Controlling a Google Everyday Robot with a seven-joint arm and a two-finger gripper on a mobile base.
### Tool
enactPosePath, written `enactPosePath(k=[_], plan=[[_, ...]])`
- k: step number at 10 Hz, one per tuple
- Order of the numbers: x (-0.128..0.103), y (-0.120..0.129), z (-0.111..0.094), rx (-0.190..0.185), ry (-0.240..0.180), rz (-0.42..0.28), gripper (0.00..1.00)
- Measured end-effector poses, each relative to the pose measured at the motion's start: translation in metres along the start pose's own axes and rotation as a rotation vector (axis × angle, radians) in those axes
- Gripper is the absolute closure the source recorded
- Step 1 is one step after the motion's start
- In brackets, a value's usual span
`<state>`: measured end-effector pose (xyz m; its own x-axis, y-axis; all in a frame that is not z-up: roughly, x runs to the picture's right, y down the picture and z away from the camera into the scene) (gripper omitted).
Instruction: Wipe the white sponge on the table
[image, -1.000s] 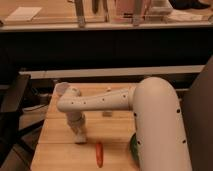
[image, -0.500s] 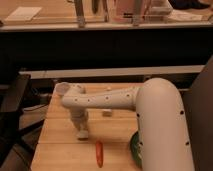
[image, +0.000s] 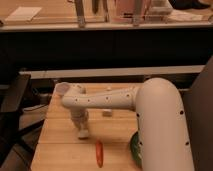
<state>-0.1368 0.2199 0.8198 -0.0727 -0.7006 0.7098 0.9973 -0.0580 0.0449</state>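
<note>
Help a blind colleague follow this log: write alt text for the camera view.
A white robot arm reaches across a wooden table, its claw pointing down with the sponge at its tip. A red stick-shaped object lies nearer the camera, and a green item shows partly behind the arm.

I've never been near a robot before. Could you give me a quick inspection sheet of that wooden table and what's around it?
Surface: light-brown plank table, seams visible.
Job's things: white sponge at the claw's tip.
Clutter: red-orange elongated object near the front edge; green object partly hidden behind the arm; small white piece mid-table; pale round cup at the far left corner.
Grippers: claw points down at the table, over the table's left half.
Cables: grey ones just left of the table.
Surroundings: dark chair left of the table; long shelf behind it.
</note>
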Motion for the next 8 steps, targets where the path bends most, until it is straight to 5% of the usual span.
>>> enactPosePath(k=[8], plan=[[0.0032, -0.0029, -0.0008, -0.01, 0.021, -0.043, 0.95]])
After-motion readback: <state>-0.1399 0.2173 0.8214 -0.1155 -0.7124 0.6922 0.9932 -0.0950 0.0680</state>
